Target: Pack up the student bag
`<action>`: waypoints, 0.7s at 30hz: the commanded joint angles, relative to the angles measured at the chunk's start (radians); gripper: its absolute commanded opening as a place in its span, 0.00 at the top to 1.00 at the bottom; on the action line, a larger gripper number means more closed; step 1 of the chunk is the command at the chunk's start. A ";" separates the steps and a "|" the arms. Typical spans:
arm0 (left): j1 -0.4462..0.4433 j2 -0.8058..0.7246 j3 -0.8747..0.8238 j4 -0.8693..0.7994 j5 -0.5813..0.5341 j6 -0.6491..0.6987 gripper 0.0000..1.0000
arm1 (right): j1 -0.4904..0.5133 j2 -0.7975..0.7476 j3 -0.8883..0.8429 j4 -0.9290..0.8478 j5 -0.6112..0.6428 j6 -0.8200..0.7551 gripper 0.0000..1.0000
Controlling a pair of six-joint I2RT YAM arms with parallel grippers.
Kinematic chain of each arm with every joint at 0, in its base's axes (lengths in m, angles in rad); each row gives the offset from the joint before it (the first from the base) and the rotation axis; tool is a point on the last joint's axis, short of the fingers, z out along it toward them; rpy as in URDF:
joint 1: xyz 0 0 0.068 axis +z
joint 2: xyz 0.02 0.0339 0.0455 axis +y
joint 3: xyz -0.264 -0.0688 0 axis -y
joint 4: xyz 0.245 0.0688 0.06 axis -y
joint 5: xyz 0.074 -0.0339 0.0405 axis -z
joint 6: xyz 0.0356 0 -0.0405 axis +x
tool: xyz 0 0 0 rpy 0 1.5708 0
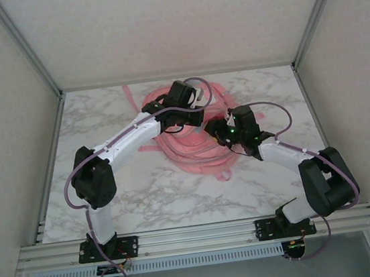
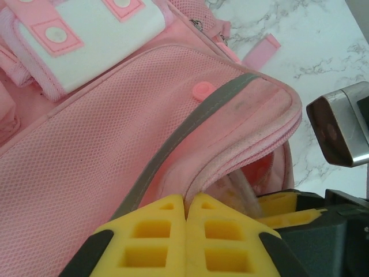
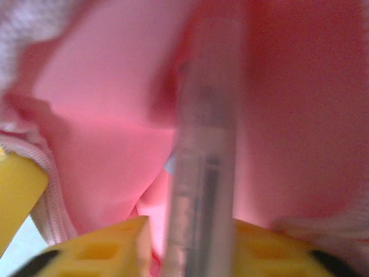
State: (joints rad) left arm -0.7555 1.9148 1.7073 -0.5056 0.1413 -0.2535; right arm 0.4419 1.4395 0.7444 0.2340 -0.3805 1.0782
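From the near edge both arms reach over the bare marble worktop [image 1: 112,201] to the student bag [image 1: 189,148], which lies in a pink heap at the middle of the worktop. The right hand [image 3: 187,224] comes in at the bag's right side and sits inside its opening, with pink lining all round. Its fingers stand apart with a clear pencil case lengthwise between them. A sliver of lining shows between the case and the finger on the left of that view, so the case is not clamped. Further back, the left hand [image 2: 185,202] is at the bag's far side, its fingers pressed together on the zip rim [image 2: 242,153] of the opening, holding it raised. Beyond those fingertips lie the mesh panel [image 2: 75,179] with its grey strip [image 2: 173,144], then the white front pocket [image 2: 92,40]
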 commanded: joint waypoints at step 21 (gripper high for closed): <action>-0.002 -0.074 -0.012 0.104 0.041 -0.079 1.00 | 0.031 0.044 0.124 -0.210 0.086 -0.229 0.80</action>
State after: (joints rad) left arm -0.7555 1.9106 1.6974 -0.4900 0.1596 -0.2825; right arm 0.4534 1.4349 0.8204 -0.0788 -0.2729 0.8356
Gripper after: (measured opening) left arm 0.056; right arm 0.206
